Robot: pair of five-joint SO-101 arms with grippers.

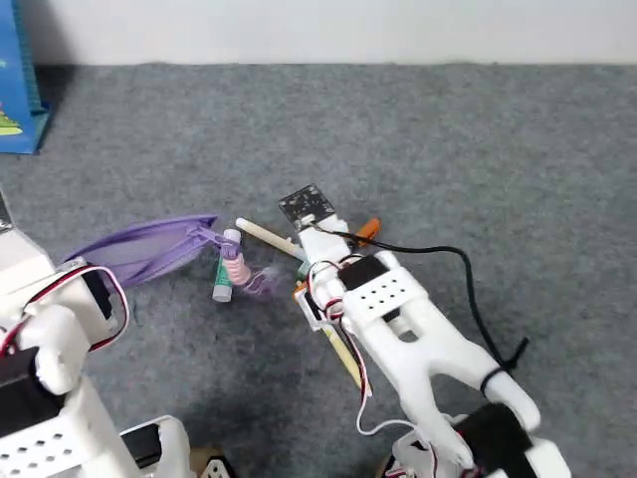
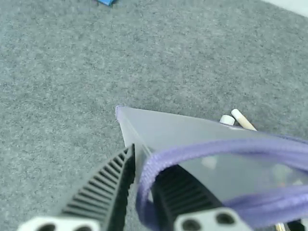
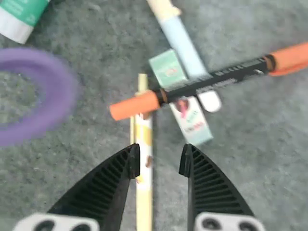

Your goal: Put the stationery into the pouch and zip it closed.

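The gray counter (image 1: 518, 139) runs wide from the stationery out to its far edge, where a white wall stands, and out to its right edge. A blue box (image 1: 18, 90) sits at the far left corner.

The pouch (image 1: 149, 249) is translucent purple with a purple zipper band. It lies in the left half of the counter, its mouth toward the middle. The left claw (image 2: 144, 192) is pressed together on the pouch's zipper edge, pinching it.

At the middle of the counter the stationery lies in a loose pile under the right arm's wrist. A green and white glue stick (image 1: 221, 289) lies just beside the pouch mouth.

The right wrist view shows what the arm hides from above. The right claw (image 3: 159, 161) is spread and holds nothing. A patterned pencil (image 3: 143, 144) lies below the gap, close to one finger. An orange and black marker (image 3: 211, 82) crosses over the pencil's end, a pale blue pen (image 3: 185, 48) and one small packet (image 3: 192, 122). A blurred purple loop (image 3: 33, 96) lies to one side.
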